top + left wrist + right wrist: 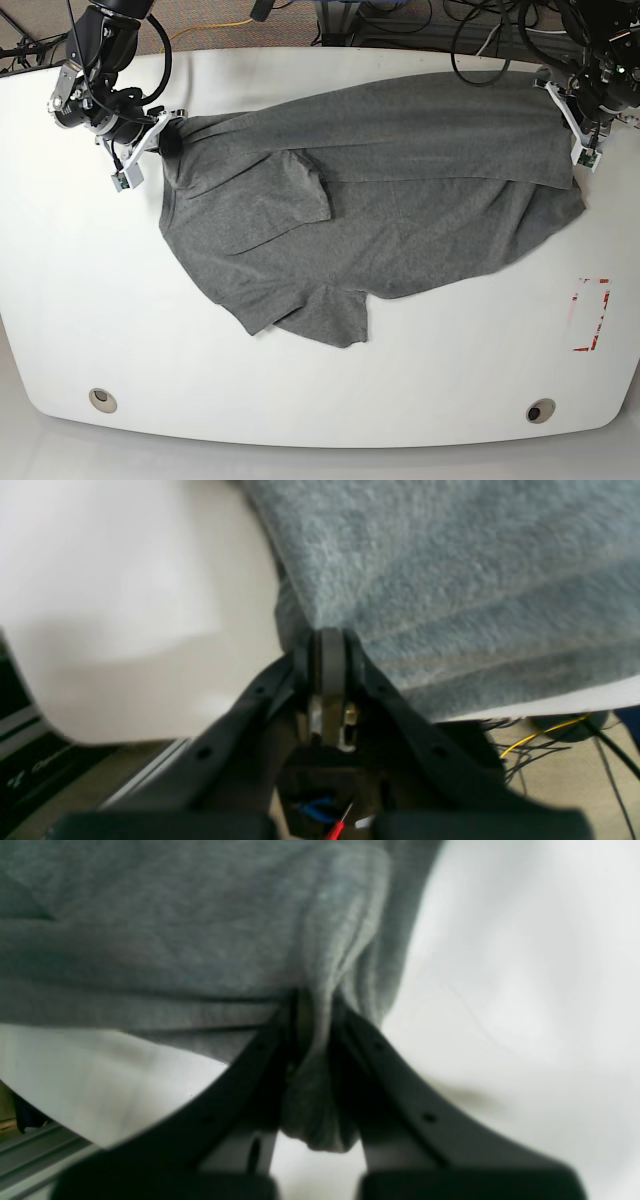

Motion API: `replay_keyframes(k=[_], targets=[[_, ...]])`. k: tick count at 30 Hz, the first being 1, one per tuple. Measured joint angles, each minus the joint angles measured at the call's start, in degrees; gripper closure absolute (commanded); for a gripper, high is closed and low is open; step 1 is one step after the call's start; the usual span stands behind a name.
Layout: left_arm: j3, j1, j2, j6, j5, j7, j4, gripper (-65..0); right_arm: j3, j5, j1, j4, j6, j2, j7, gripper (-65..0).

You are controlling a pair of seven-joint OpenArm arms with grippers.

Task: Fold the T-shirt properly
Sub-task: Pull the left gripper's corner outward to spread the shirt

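Note:
The heather-grey T-shirt (400,200) lies spread across the white table (120,300), with its upper edge folded over and a sleeve (320,315) toward the front. My right gripper (165,135) is at the shirt's left end. In the right wrist view it (312,1005) is shut on a bunched fold of the shirt (175,940), and cloth hangs between the fingers. My left gripper (575,130) is at the shirt's right end. In the left wrist view it (330,635) is shut on the shirt's (450,555) edge corner.
A red marked rectangle (590,315) is on the table at the right. Two round holes (100,400) (540,411) sit near the front edge. Cables (480,40) run behind the table. The left wrist view shows the table edge with a yellow cable (545,732) on the floor below.

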Motion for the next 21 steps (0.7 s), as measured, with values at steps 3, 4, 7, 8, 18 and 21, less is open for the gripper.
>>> replay_keyframes(k=[3,4,7,8,18,21], targets=[[-0.17,0.46,0.17,0.00,-0.28,-0.09,0.00,-1.0,-0.28,0.02,0.02,0.00,0.00,0.00,0.02,-0.6],[-0.59,1.01,0.17,-0.02,-0.46,-0.48,0.07,-1.0,-0.31,0.07,0.02,0.00,-0.02,-0.07,0.04,-0.6],[-2.80,3.89,0.17,0.00,-1.14,-0.59,0.31,-1.0,-0.17,0.04,0.02,0.00,0.00,0.00,0.04,-0.6],[-3.17,4.83,0.17,-0.02,-0.70,0.04,0.28,-1.0,-0.13,-0.13,0.07,0.00,0.00,0.00,0.00,-0.6],[-4.20,9.92,0.48,-0.02,-0.94,-0.63,0.26,-1.0,-0.15,0.00,0.96,0.00,0.02,-0.04,0.00,-0.6],[-4.57,10.54,0.26,-0.02,-0.72,-0.55,0.02,-1.0,-0.15,0.07,1.11,0.00,0.00,-0.04,0.02,-0.6]])
